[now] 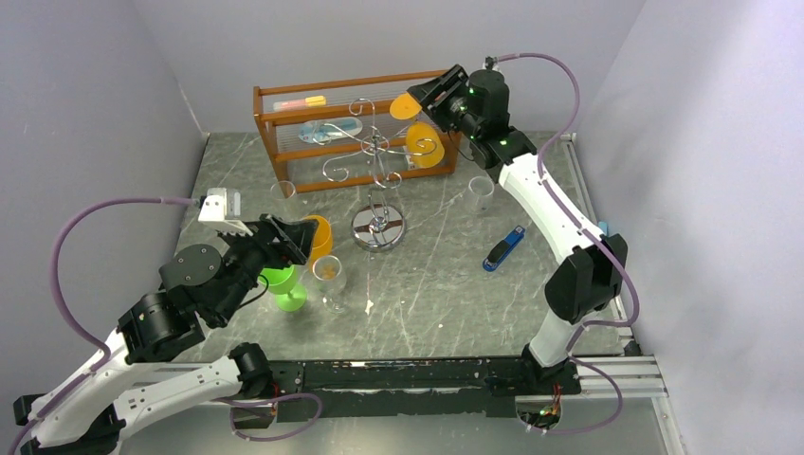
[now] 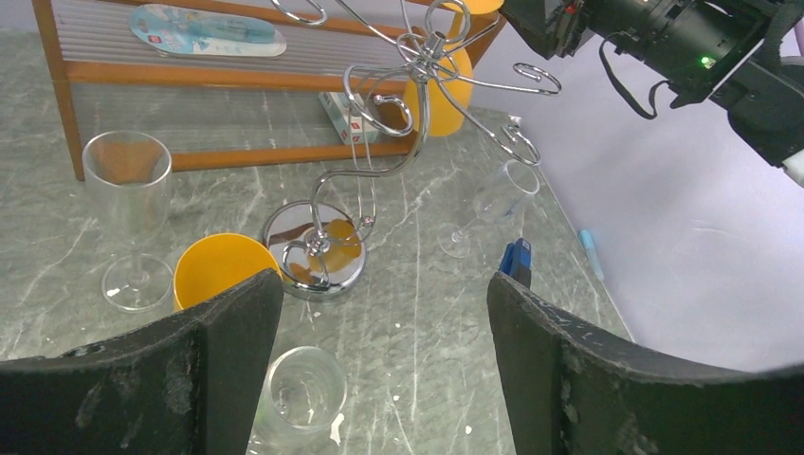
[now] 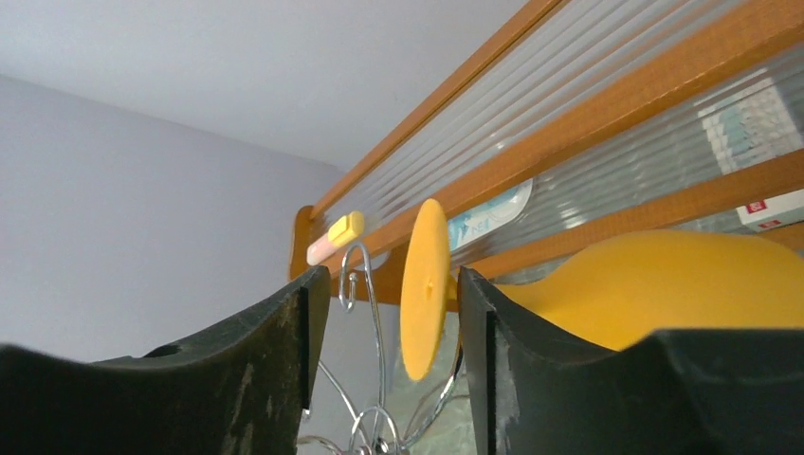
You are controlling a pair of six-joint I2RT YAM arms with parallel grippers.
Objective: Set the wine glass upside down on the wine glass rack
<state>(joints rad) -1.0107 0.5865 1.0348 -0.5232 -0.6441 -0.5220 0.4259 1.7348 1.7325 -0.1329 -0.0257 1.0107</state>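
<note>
A: Where is the orange wine glass (image 1: pixel 424 144)?

B: It is upside down on the wine glass rack (image 1: pixel 379 156). The bowl hangs at about 2 o'clock of the pole and the round foot (image 3: pixel 424 289) is uppermost, just beside a wire scroll. Whether the foot bears on the wire cannot be told.

A: And the right gripper (image 3: pixel 393 280)?

B: It is up high, at 1 o'clock of the rack. Its fingers (image 3: pixel 284 360) stand moderately apart, one on each side of the foot. There is a clear gap on one side, and the foot lies close to the other finger. They do not pinch it.

A: What hems that arm in?

B: The wooden shelf (image 1: pixel 294 152) stands directly behind it, along the table's 12 o'clock edge. The rack's scrolls are just below, and the right wall (image 1: pixel 721 142) rises at 3 o'clock, beyond the arm.

A: What about the left gripper (image 2: pixel 384 284)?

B: It is up high too, at 8 o'clock of the rack's shiny base (image 1: pixel 379 229), and it faces the rack. Its fingers (image 2: pixel 228 341) are spread wide with nothing between them. An orange cup (image 1: pixel 319 237) sits just beside it, and a green glass (image 1: pixel 284 284) stands close at its 6 o'clock.

A: Where is there open floor?

B: A bare stretch of tabletop (image 1: pixel 446 284) shows from 5 o'clock of the base toward the near edge. Around it are:
- a clear glass (image 1: pixel 332 275) at 7 o'clock
- a small blue item (image 1: pixel 504 249) at 4 o'clock
- another clear glass (image 1: pixel 481 194) at 2 o'clock
- a third (image 1: pixel 283 190) at 10 o'clock, near the shelf's left post
</note>
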